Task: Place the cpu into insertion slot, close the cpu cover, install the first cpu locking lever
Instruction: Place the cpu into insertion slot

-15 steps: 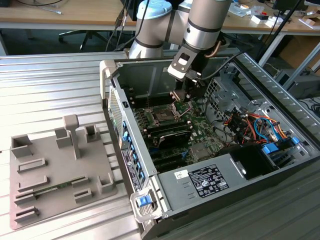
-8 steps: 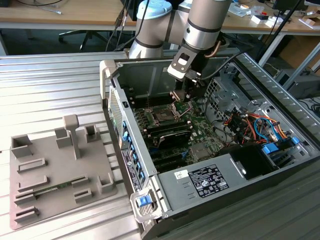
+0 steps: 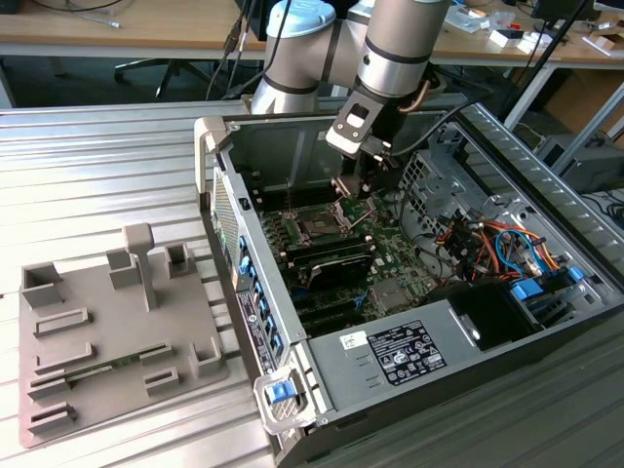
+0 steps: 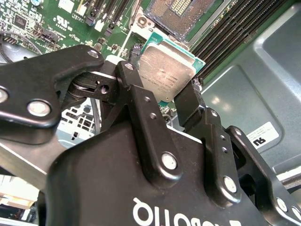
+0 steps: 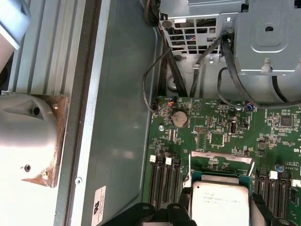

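My gripper (image 4: pixel 160 89) is shut on the cpu (image 4: pixel 167 73), its black fingers (image 4: pixel 129 80) pressing two opposite edges of the silvery chip. The cpu hangs a little above and beside the insertion slot (image 4: pixel 181 12), whose square of gold contacts lies uncovered. In the first wrist view the cpu (image 5: pixel 221 202) shows its printed metal top between the fingers (image 5: pixel 181 212), with the silvery frame of the cpu cover (image 5: pixel 221 157) just beyond it. In the exterior view the gripper (image 3: pixel 356 190) hovers inside the open computer case, close to the exterior view's right of the insertion slot (image 3: pixel 317 226).
The case (image 3: pixel 429 341) lies open on a ribbed metal table. Black memory slots (image 4: pixel 235 33), a metal drive cage (image 5: pixel 235 28) and loose black cables (image 5: pixel 178 75) surround the socket. A grey fixture plate (image 3: pixel 107 322) sits at the exterior view's left.
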Controlling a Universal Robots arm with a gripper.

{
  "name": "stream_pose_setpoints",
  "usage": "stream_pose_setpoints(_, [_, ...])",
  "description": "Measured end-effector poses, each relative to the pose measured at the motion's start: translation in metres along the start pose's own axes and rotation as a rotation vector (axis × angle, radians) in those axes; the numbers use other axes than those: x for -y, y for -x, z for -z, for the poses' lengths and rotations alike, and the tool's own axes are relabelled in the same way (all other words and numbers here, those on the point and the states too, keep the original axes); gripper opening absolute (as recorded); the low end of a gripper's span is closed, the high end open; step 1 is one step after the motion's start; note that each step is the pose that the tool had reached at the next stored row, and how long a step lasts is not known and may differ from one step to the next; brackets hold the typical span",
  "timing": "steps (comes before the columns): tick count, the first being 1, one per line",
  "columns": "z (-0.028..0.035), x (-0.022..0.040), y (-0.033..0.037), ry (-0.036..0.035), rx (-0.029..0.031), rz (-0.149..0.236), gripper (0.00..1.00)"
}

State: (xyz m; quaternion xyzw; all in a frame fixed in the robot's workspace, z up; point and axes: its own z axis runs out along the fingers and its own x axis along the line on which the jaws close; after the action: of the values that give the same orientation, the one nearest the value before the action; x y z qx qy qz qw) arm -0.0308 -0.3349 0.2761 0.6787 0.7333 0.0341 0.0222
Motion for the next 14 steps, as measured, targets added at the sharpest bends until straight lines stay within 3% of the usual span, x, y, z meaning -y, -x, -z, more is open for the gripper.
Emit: stream_pose_setpoints(14, [-0.0014, -0.0003, -0.0052, -0.0001, 0.0001, 0.0, 0.55])
